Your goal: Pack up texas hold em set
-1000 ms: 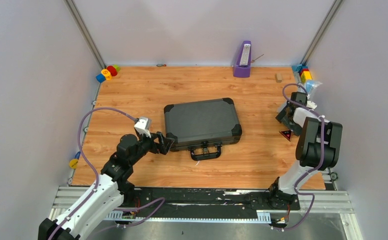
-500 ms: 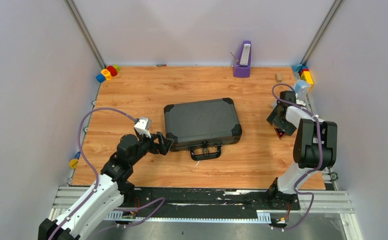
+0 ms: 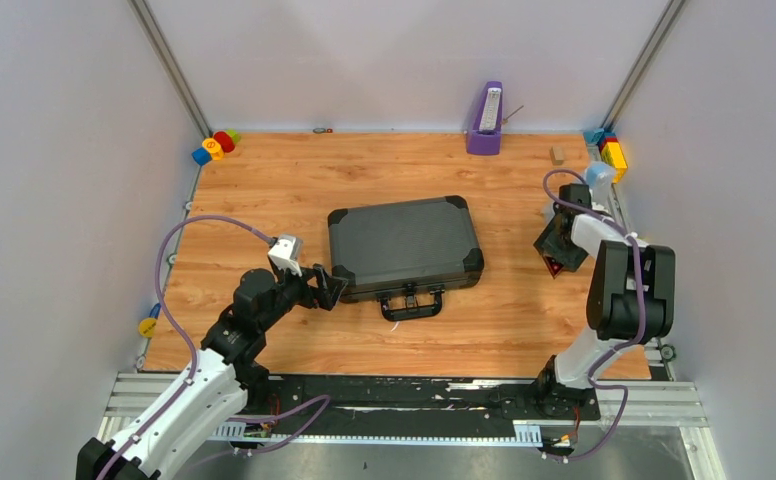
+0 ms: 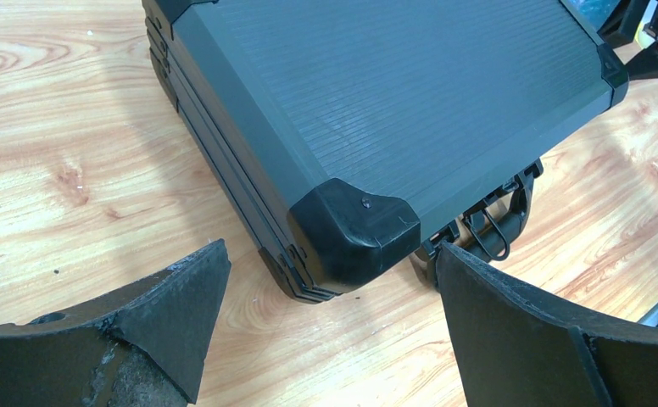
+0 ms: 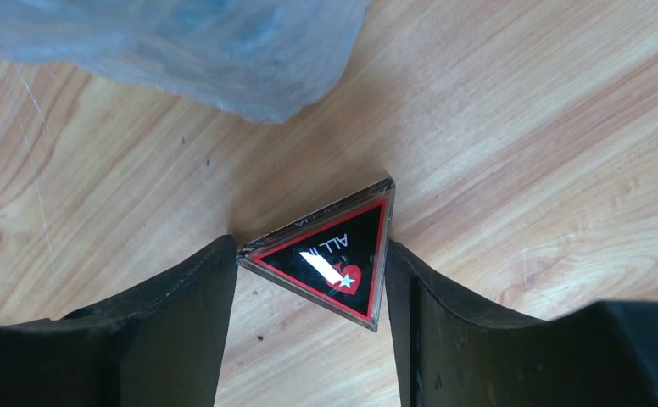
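Note:
The dark grey briefcase lies closed in the middle of the table, its black handle towards me. My left gripper is open just off the case's front left corner, touching nothing. In the left wrist view that black corner of the briefcase sits between and beyond the spread gripper. At the right, my right gripper is low over a black and red triangular "ALL IN" marker. Both fingers of that gripper touch the marker's sides. No chips, cards or dice are in view.
A purple metronome stands at the back wall. Coloured toy blocks sit in the back left corner and the back right corner. A crumpled clear plastic bag lies just beyond the marker. A small wooden block lies at the back right.
My right gripper moved a little left over the triangular marker and its jaws narrowed onto it. The metronome's pendulum swung. The left arm stayed still.

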`<action>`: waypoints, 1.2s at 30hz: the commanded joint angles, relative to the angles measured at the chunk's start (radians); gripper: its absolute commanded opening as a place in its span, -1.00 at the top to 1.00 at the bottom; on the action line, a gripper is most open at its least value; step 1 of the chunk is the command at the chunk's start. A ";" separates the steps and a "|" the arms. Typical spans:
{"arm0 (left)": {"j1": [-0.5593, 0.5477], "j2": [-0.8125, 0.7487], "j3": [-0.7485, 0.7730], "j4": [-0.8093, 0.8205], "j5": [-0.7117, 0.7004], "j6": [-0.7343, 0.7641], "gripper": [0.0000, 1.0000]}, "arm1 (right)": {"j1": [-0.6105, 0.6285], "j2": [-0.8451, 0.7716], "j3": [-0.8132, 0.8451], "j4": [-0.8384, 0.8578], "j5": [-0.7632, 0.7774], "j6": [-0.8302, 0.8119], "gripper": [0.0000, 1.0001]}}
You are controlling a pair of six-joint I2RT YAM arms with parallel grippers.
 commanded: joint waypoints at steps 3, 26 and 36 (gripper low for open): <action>-0.005 -0.004 0.027 0.023 -0.004 0.013 -1.00 | 0.070 -0.089 -0.060 -0.135 -0.103 0.015 0.11; -0.005 0.327 0.076 0.169 0.193 -0.034 -1.00 | 0.320 -0.663 -0.169 -0.205 -0.293 0.068 0.09; -0.006 0.386 0.177 0.377 0.383 -0.395 -1.00 | 0.320 -0.773 -0.179 -0.212 -0.374 0.043 0.13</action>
